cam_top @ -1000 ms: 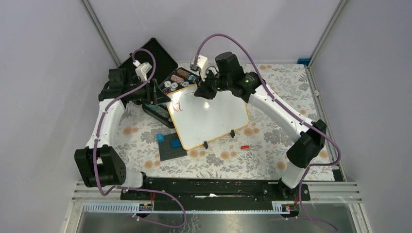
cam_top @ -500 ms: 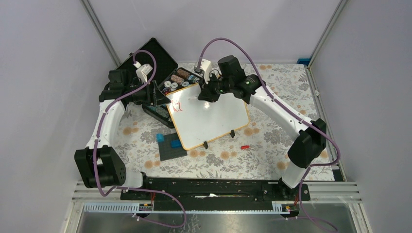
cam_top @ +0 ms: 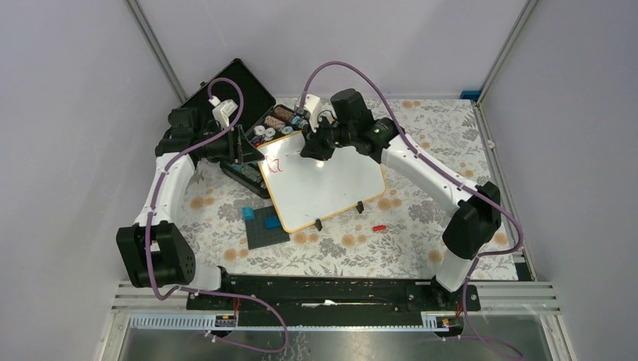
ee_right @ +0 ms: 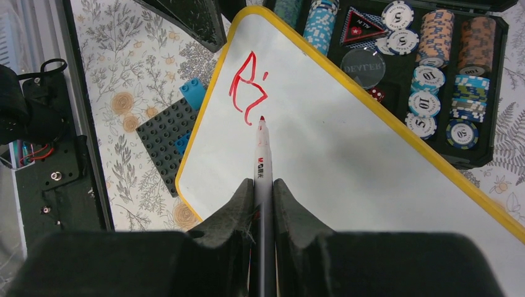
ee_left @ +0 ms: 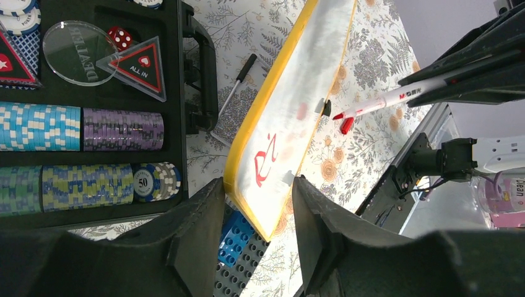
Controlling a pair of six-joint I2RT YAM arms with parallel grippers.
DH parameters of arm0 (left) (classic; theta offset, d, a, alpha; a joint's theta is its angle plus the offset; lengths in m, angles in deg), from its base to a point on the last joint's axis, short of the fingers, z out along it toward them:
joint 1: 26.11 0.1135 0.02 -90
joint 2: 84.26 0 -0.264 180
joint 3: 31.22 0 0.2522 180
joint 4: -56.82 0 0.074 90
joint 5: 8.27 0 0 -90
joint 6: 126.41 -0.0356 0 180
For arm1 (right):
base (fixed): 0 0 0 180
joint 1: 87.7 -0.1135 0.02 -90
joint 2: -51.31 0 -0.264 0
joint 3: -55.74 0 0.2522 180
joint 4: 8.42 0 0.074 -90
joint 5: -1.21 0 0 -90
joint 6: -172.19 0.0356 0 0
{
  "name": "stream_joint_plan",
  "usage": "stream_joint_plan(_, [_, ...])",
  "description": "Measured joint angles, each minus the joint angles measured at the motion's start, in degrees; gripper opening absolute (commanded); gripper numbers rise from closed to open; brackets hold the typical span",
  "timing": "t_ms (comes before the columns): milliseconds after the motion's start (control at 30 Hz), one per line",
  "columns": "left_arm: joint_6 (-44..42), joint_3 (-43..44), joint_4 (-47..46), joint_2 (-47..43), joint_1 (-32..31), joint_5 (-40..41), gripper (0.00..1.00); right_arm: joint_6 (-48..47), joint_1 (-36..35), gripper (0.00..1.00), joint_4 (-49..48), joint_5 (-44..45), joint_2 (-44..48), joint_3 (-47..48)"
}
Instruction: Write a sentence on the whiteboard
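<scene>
Left gripper (ee_left: 259, 180): the fingers are part open around the left corner of the whiteboard (cam_top: 323, 184). I judge I am about to brace it so pen pressure cannot slide it.
Chip case (cam_top: 248, 105): open, just beside the board's far edge and out of the writing path.
Whiteboard: is tilted up off the table (cam_top: 421, 120) between the arms, with its black feet toward the bases.
Sentence (ee_right: 247, 93): only a red "R" and a small tick by the left corner, so most of it is unwritten.
Marker (ee_right: 262, 167): its red tip points just past the last stroke. I cannot tell whether it touches.
Right gripper (ee_right: 263, 185): pinched tight on the marker's barrel, which lies along the fingers for a steady stroke.
</scene>
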Motion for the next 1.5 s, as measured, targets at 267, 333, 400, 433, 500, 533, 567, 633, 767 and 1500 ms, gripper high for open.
stream_joint_plan(267, [0.76,0.00,-0.48,0.50,-0.07,0.17,0.46,-0.02,-1.31,0.00,-0.22,1.18,-1.11,0.00])
stream_joint_plan(333, [0.96,0.00,-0.70,0.98,-0.07,0.44,0.43,-0.02,-1.46,0.00,-0.31,1.62,-1.42,0.00])
stream_joint_plan(400, [1.33,0.00,-0.92,1.46,-0.09,0.52,0.39,-0.02,-1.53,0.00,-0.33,1.92,-1.66,0.00])
stream_joint_plan(433, [1.51,0.00,-1.05,1.68,-0.15,0.55,0.36,-0.02,-1.55,0.00,-0.35,1.97,-1.77,0.00])
stream_joint_plan(500, [1.75,0.00,-1.22,2.08,-0.31,0.68,0.31,-0.02,-1.64,0.00,-0.35,2.03,-1.97,0.00])
stream_joint_plan(533, [1.79,0.00,-1.27,2.23,-0.37,0.85,0.28,-0.02,-1.73,0.00,-0.35,2.23,-2.03,0.00])
stream_joint_plan(567, [1.88,0.02,-1.31,2.34,-0.44,0.94,0.26,-0.02,-1.79,0.00,-0.35,2.40,-2.08,0.00])
stream_joint_plan(633, [2.01,0.02,-1.31,2.45,-0.57,1.11,0.22,-0.02,-1.97,0.00,-0.35,2.80,-2.12,0.00])
stream_joint_plan(767, [1.97,0.02,-1.36,2.47,-0.63,1.51,0.13,-0.02,-2.23,0.00,-0.44,3.41,-2.40,0.00])
stream_joint_plan(1500, [2.14,0.02,-1.36,2.45,-0.68,1.64,0.00,-0.04,-2.36,0.00,-0.85,5.97,-4.31,0.44])
